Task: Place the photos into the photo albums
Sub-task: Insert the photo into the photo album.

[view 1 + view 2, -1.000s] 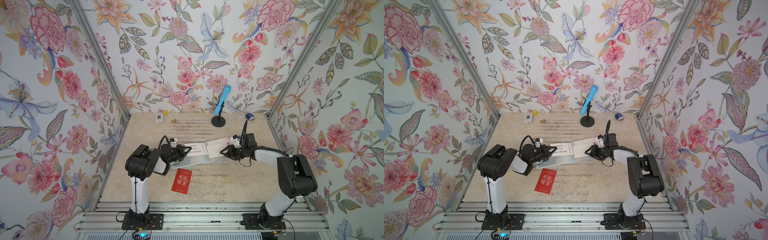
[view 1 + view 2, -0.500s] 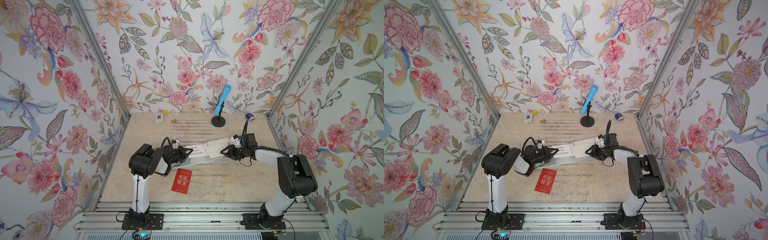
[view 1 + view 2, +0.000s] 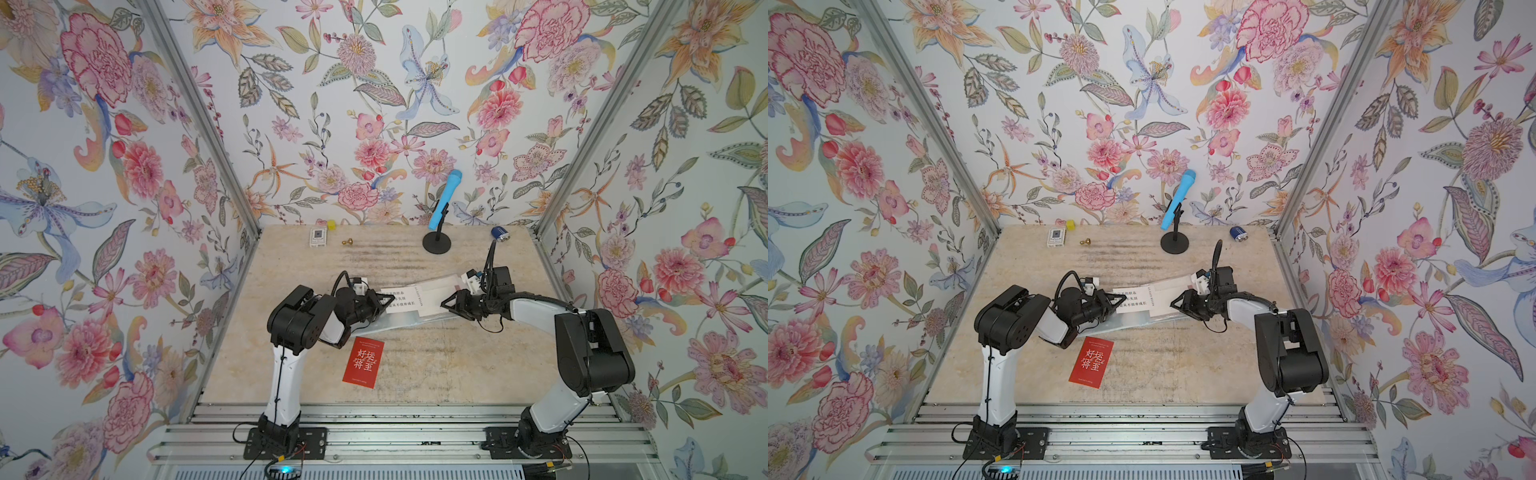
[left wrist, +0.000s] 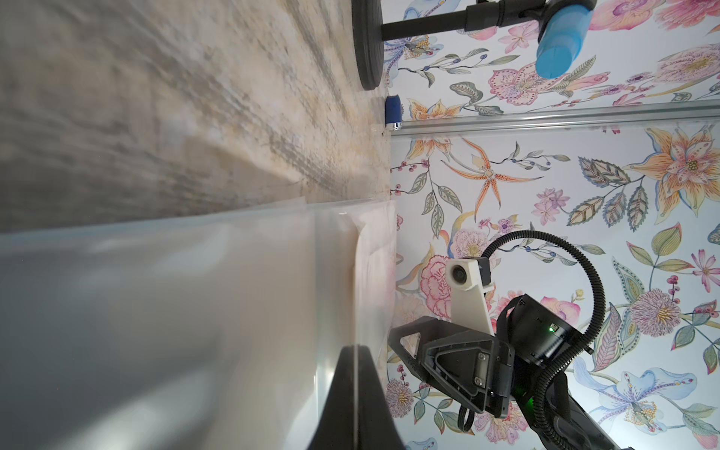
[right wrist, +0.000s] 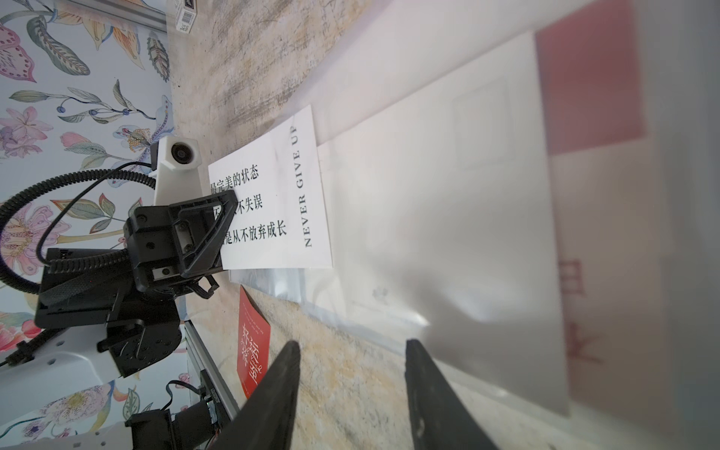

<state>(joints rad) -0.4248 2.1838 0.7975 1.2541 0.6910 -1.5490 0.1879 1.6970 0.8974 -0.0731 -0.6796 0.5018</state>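
1. The left hand [image 3: 386, 305] is clenched on the white card [image 3: 409, 297]. The card's long axis points toward the right edge of the bench [image 3: 457, 374], into the album [image 3: 399, 325].
2. The right hand [image 3: 445, 303] is released at the album's far end.
3. The red card [image 3: 363, 362] lies nearer the left arm.

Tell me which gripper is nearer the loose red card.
Left. The left gripper, shut on the white card, is just behind the red card; the open right gripper is farther right.
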